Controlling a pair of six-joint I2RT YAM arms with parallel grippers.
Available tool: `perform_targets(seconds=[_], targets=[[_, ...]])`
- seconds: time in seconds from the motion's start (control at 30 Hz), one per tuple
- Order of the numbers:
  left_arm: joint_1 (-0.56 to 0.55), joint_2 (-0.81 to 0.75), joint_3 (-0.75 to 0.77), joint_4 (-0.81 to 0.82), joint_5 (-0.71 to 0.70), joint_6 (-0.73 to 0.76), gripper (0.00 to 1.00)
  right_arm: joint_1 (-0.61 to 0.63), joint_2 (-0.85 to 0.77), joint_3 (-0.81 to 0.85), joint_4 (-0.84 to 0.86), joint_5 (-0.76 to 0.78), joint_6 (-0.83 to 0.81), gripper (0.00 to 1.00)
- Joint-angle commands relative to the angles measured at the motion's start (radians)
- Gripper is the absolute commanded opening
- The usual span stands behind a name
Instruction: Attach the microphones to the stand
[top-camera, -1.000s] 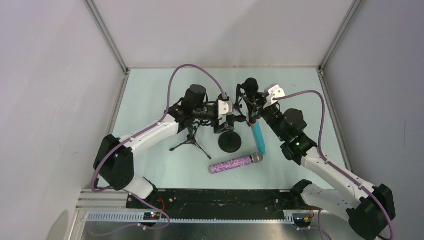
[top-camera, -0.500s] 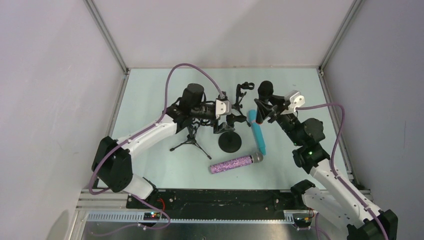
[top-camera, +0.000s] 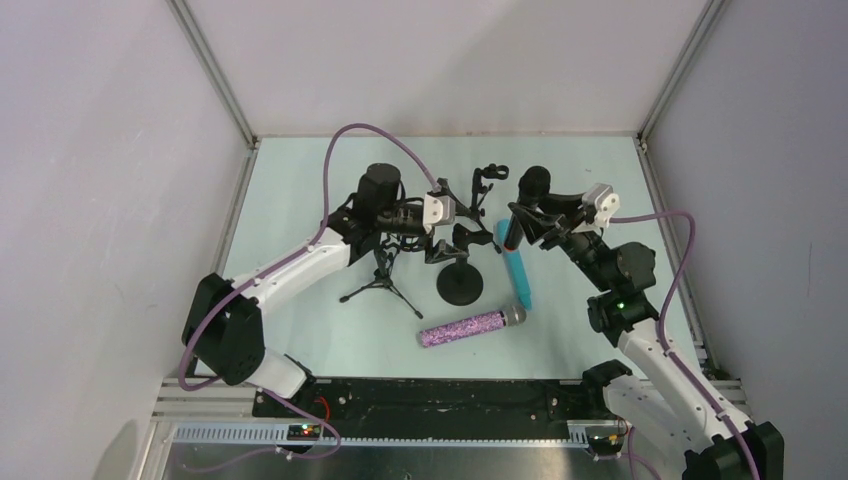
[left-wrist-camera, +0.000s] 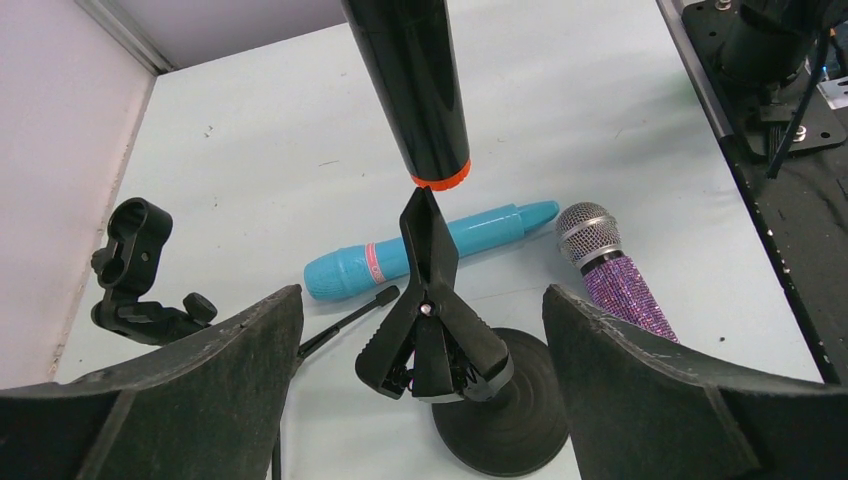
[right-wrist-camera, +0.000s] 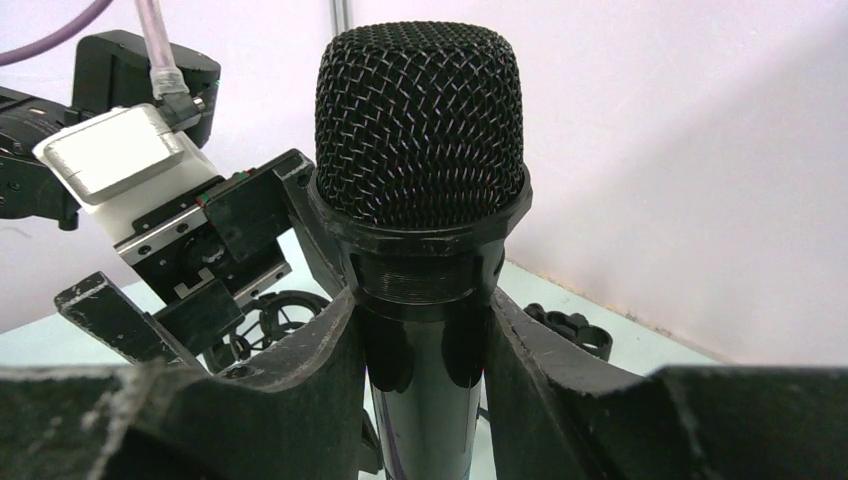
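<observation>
a: what changed over the last second?

b: the right gripper (top-camera: 527, 212), clamped on the black microphone (top-camera: 530, 190) just below its mesh head, has moved it a little to the right, still clear of the stand clip (top-camera: 462, 238). by this reading the microphone is not seated and needs a fresh approach.

a: and the left gripper (left-wrist-camera: 420, 300)?

b: fingers spread wide, holding nothing, straddling the clip.

a: what does each view add?

b: the left wrist view alone shows the orange ring (left-wrist-camera: 440, 180) poised by the clip tip. the top view shows them apart sideways. the light blue microphone (top-camera: 516, 272) and purple microphone (top-camera: 465, 327) lie beside the base (top-camera: 460, 287).
</observation>
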Motion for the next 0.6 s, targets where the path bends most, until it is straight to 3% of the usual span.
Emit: perform_targets(seconds=[0.0,0.57], targets=[[0.006,-0.023,-0.006,0.039,0.034,-0.021,0.92,-0.005,0.017,0.01,0.133,-0.038,0.037,0.0],[0.018,-0.002,-0.021,0.036,0.043,0.003,0.92,0.016,0.07,0.01,0.175,-0.051,0.019,0.0]])
